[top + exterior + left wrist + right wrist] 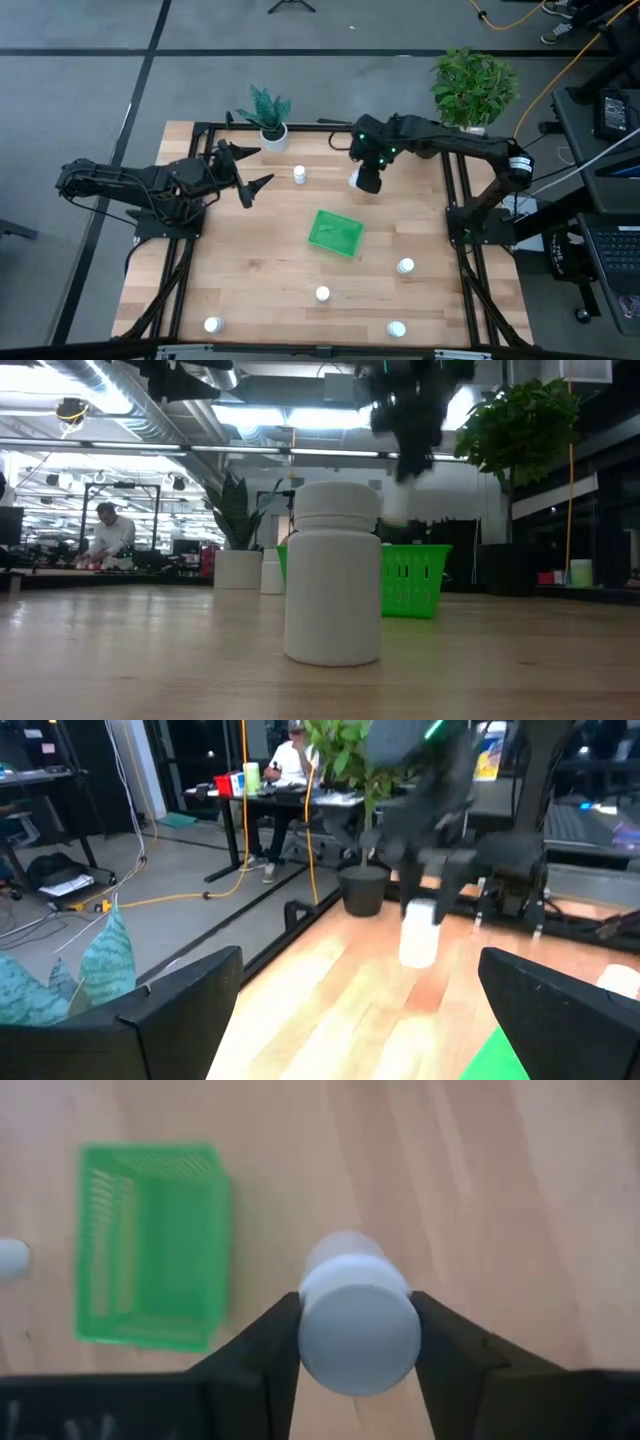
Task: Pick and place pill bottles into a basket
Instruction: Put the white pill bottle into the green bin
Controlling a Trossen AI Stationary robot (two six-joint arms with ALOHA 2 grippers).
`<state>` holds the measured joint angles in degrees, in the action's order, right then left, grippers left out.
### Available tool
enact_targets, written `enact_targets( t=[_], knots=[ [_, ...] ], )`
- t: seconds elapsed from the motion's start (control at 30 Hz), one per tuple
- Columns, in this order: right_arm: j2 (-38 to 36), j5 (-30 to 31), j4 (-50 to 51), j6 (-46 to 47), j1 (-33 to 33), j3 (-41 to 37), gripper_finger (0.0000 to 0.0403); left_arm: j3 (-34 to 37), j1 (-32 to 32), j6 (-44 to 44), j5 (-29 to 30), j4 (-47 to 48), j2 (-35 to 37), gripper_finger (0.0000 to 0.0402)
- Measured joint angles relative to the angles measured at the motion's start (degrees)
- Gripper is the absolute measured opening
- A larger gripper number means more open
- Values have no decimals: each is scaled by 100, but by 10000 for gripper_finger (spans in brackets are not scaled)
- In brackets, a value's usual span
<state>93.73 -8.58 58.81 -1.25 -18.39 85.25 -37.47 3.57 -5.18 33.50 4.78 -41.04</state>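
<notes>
My right gripper [362,178] is shut on a white pill bottle [356,1320] and holds it above the table, to the far right of the green basket [335,232]. The basket rests on its base at the table's middle [150,1245]. Several other bottles stand upright on the table: one at the far middle [299,174], one right of the basket [405,266], three toward the near edge [322,294] [212,324] [397,328]. My left gripper [252,172] is open and empty at the far left, above the table [370,1020]. My right gripper pinches the bottle at its round cap [318,1330] between the two fingers [272,1348], one on each side. The fingers come from above, pointing down. The bottle hangs upright below them [418,932], lifted clear of the table.
A small plant in a white pot [272,130] stands at the far edge near my left gripper. A bigger plant [472,85] in a dark pot stands at the far right corner. Black frame rails [455,190] run along the table's sides. A person sits far off in the room [110,535].
</notes>
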Motion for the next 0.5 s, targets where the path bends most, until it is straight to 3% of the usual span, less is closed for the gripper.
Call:
enact_targets(
  t=[0.2, 0.5],
  knots=[
    [-6, 725, 211, 624, 1163, 754, 153, 0, 0, 51, 2, 185, 0, 400],
    [196, 1048, 181, 1968, 2241, 466, 153, 0, 0, 447, -261, 198, 0, 400]
  ],
)
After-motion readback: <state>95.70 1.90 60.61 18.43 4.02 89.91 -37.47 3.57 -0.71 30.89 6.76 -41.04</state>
